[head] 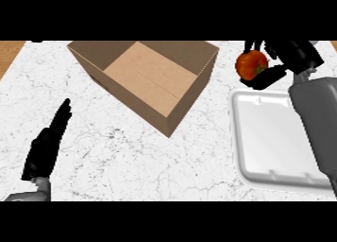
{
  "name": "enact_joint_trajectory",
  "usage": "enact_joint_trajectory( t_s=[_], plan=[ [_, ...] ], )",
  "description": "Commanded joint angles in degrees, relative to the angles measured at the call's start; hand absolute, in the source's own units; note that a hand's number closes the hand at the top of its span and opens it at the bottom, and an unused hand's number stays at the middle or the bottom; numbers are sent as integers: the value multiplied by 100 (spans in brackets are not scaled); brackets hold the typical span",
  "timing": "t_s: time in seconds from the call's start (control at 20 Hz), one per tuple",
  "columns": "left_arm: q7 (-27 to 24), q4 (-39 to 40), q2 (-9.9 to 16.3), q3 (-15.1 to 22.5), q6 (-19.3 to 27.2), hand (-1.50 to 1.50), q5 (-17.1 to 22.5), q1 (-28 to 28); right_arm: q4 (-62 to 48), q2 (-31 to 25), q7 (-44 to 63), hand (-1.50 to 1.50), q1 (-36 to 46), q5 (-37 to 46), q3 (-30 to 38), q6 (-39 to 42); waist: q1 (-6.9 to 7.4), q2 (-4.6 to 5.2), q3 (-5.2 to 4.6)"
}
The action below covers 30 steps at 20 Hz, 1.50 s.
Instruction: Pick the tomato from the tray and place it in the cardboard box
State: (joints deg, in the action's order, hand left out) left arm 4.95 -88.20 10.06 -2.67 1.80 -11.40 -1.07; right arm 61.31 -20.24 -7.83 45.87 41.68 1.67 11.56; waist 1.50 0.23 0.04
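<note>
Up in the upper right of the frame the right hand (286, 59) has its dark fingers curled round the tomato (251, 64), which hangs clear of the white tray (268, 142) below it, a little beyond the tray's far edge. The tomato shows on the left side of that hand, the side facing the cardboard box (153, 78), so the coming move, as I judge it, is a sideways carry toward the upper middle of the frame, where the box stands open. The box sits skewed on the marble counter (129, 156), one corner pointing down toward the lower middle, and its right-hand wall is the nearest thing between tomato and opening; the hand would need to pass over that rim rather than into it. I can't quite make out how much of the tomato is wrapped, since the thumb and fingers blur together against the dark wrist. The left hand (49, 142) lies at the lower left, fingers straight and holding nothing, well apart from the box and far from the tomato. Nothing else stands on the counter between tray and box.
</note>
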Motion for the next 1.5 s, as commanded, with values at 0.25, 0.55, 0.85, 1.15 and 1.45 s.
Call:
enact_joint_trajectory(
  t_s=[0.25, 0.55, 0.85, 1.15, 1.45],
  plan=[
    [-180, 68, 7, -82, -40, 0, 24, 176, 241, 748, 205, 150, 1126, -882, 248, 545, -83, -28, -7],
    [-237, 337, -142, -35, 145, 0, -171, -55, -427, 1338, 620, 150, 1788, -619, 37, 162, -80, -10, -7],
    [75, -69, -129, 95, 11, 0, -192, -13, -1882, 1622, 607, 150, 2727, -329, 85, -287, 14, 16, -7],
    [-310, 245, -193, 75, 51, 0, -214, 85, -3072, 1995, 772, 150, 3344, -131, 92, -569, 69, 42, -11],
    [250, -139, -208, 224, -5, 0, -282, -224, -4142, 2020, 668, 150, 3451, -372, -454, -1233, 289, 92, -11]
  ],
)
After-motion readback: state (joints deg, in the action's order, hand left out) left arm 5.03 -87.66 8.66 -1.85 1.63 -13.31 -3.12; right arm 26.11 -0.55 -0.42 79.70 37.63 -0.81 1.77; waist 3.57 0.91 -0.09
